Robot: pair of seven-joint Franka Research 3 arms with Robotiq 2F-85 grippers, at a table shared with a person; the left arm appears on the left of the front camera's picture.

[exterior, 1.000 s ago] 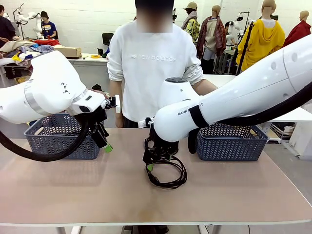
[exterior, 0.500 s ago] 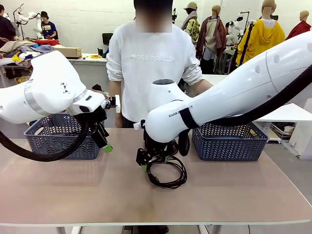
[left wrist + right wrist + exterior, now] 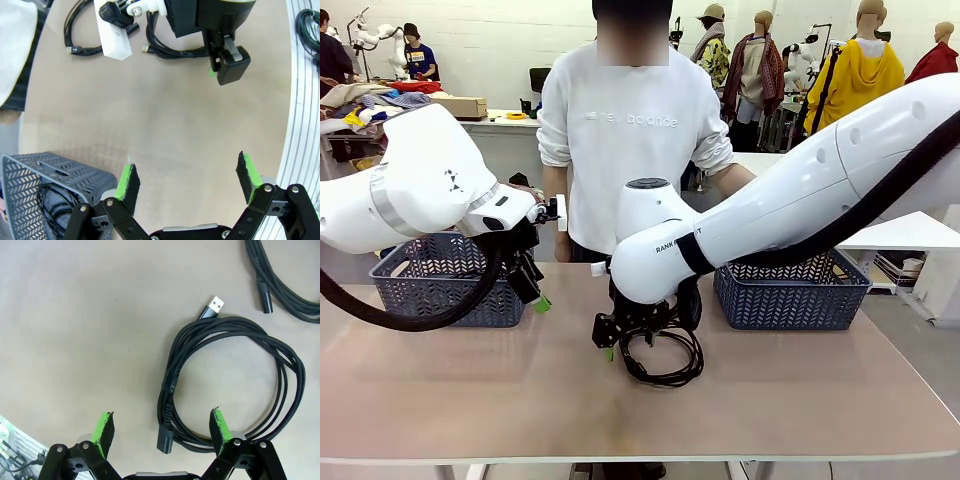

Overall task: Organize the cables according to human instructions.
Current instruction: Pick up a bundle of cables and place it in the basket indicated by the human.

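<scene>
Right wrist view, item one: coiled USB cable (image 3: 225, 326), black with a braided sheath, wound in several loose turns into a flat, slightly oval ring on the tan table (image 3: 75, 315). Its long axis runs across the picture. A silver USB-A plug (image 3: 215, 304) sticks out past the ring's top and points up and to the right. The black plug (image 3: 164, 441) at the other end lies at the ring's lower left and points down. In the front view this coil sits near the middle of the surface, between the two baskets.

Item two: second coiled cable (image 3: 280, 292), same black braid, cut off at the picture's upper right corner. It lies near the first coil without touching it. One barrel-shaped end (image 3: 265, 303) points down the picture.

Item three: third cable (image 3: 50, 200), black, bunched inside the left basket (image 3: 55, 172).

Count:
- Cables: three, two on the surface and one in a basket.
- Baskets: two, blue-grey lattice plastic, both along the far edge. The left basket stands toward the far left corner and the right basket (image 3: 790, 292) toward the far right corner.
- Person (image 3: 630, 140): one, in a white sweatshirt, standing at the middle of the far edge.
- Grippers: two.

Right gripper (image 3: 161, 421): green pads spread wide, low over the first coil, its left strand between them, nothing pinched.

Left gripper (image 3: 187, 176): fingers spread wide and empty, over bare surface just beside the left basket.
</scene>
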